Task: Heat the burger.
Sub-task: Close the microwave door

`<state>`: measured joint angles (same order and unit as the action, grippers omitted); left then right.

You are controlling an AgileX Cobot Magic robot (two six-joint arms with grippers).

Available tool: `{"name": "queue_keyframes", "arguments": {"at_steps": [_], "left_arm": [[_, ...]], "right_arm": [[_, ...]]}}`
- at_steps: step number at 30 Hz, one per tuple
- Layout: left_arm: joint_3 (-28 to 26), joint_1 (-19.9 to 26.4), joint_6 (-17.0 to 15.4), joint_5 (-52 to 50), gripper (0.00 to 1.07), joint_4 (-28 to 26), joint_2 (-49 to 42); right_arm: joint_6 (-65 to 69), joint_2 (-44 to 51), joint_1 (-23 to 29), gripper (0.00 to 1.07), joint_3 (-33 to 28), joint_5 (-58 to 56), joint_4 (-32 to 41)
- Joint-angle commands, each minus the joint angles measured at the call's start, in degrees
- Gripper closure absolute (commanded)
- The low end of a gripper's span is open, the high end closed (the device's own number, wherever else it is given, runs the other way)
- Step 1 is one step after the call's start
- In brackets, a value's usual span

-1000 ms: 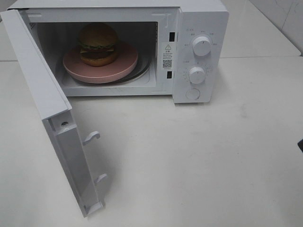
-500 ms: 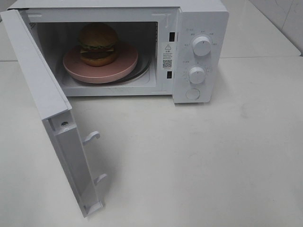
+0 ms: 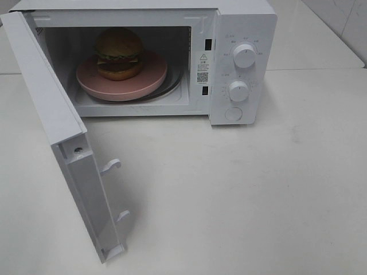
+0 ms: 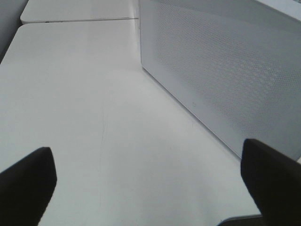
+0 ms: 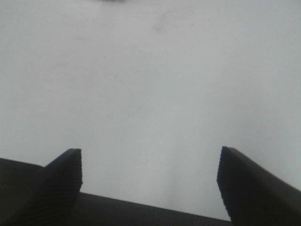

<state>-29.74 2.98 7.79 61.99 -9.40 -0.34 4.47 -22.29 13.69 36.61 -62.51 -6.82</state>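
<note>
Left claw (image 4: pixel 148 181) and right claw (image 5: pixel 155 181) both gape wide with nothing between their fingers, while the burger (image 3: pixel 118 52) sits inside the microwave (image 3: pixel 246 17).
The left claw hovers over the white table (image 4: pixel 70 94), near a dotted white panel (image 4: pixel 225 70). The right claw hangs above plain tabletop. The burger rests upright on a pink plate (image 3: pixel 150 79) in the oven cavity. The door (image 3: pixel 46 97) is swung wide out to the left, and two knobs (image 3: pixel 245 56) sit on the control panel to the right.
</note>
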Motion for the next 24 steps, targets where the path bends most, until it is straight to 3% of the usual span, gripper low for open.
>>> {"name": "queue_keyframes", "arguments": {"at_steps": [1, 16, 24], "left_arm": [[0.17, 0.11, -0.34, -0.57, 0.07, -0.34, -0.97], [0.17, 0.11, -0.34, -0.57, 0.07, -0.34, -0.97], [0.17, 0.11, -0.34, -0.57, 0.07, -0.34, -0.74]], "right_arm": [[0.97, 5.96, -1.66, 0.31, -2.69, -0.23, 0.46], [1.6, 22.69, -2.18, 0.31, -5.61, 0.63, 0.57], [0.97, 24.06, -2.12, 0.31, -7.79, 5.5, 1.26]]}}
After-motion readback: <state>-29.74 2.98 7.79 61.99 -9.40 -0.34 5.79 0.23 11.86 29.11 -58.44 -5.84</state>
